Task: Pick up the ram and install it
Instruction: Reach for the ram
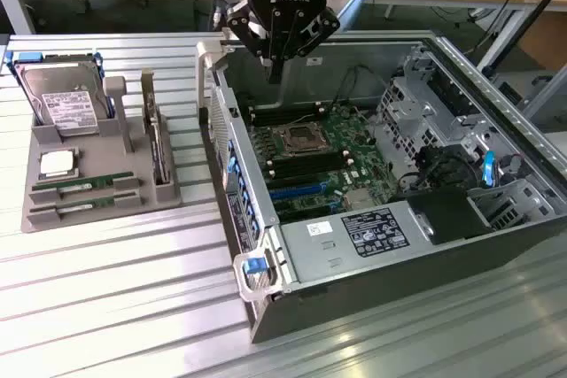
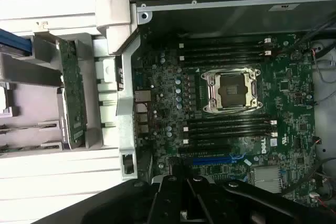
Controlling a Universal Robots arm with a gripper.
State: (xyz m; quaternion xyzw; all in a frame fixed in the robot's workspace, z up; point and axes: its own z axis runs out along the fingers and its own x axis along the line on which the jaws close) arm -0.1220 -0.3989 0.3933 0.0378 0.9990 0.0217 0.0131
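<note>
Your black gripper [image 1: 275,66] hangs closed, holding nothing, over the open dark metal computer case [image 1: 399,294], while the thin green ram stick [image 1: 84,185] sits slotted in the grey holder tray [image 1: 40,219], presented for grasping.

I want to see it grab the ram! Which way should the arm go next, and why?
Probably toward the exterior view's left, over to the tray. The gripper hangs shut and empty above the open case, while the two ram sticks lie in the tray, untouched. It would likely need to open its fingers on the way.
</note>
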